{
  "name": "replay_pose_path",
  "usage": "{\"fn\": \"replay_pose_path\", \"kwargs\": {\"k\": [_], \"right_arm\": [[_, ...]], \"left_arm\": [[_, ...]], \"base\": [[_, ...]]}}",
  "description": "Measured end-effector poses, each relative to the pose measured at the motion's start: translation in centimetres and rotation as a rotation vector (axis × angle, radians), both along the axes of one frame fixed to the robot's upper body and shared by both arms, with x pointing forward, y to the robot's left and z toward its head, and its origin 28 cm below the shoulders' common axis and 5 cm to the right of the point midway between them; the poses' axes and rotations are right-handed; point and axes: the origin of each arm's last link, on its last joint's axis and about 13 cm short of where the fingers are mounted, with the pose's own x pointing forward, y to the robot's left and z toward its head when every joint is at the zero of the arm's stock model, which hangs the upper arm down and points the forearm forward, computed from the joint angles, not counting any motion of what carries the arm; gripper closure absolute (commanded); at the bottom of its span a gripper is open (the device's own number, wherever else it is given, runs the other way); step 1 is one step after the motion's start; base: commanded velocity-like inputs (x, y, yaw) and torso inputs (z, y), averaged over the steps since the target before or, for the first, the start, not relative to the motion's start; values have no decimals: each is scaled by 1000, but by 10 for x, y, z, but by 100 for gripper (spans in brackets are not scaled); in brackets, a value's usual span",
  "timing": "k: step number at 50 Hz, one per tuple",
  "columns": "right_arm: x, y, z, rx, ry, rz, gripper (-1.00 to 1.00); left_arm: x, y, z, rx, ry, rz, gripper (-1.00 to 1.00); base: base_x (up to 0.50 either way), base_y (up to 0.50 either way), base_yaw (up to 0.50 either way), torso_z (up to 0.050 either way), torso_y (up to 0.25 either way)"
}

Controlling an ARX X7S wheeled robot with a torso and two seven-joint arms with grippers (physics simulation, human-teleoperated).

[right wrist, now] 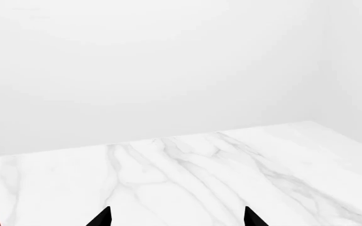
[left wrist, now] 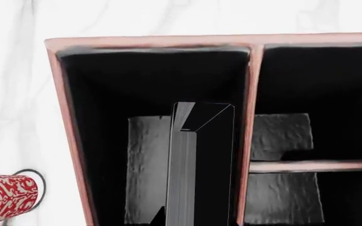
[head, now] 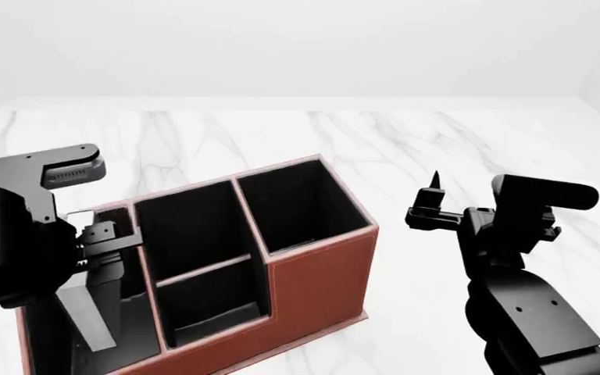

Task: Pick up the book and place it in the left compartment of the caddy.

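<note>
Your left end effector (head: 97, 269) grips the book (left wrist: 197, 165) upright inside the caddy's (head: 316, 266) left compartment (left wrist: 149, 84), divider wall just beside it, mug (left wrist: 5, 197) on the table (head: 405, 141) outside, your right end effector (right wrist: 176, 217) open, well apart.

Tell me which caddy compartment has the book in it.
The left compartment, the long narrow slot along the caddy's left end. The book stands on edge inside it under the left pincer; the other three slots look empty.
</note>
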Motion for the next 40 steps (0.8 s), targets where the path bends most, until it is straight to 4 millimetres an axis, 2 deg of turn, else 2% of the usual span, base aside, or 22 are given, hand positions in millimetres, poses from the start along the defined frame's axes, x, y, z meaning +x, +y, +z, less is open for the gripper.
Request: {"fn": "replay_pose_path", "kwargs": {"k": [40], "right_arm": [[-2,-1,-1,5,-3,-2,-100]], "left_arm": [[13,12,-44,-10,70,34,100]], "base": [[0,0,0,0,1]]}}
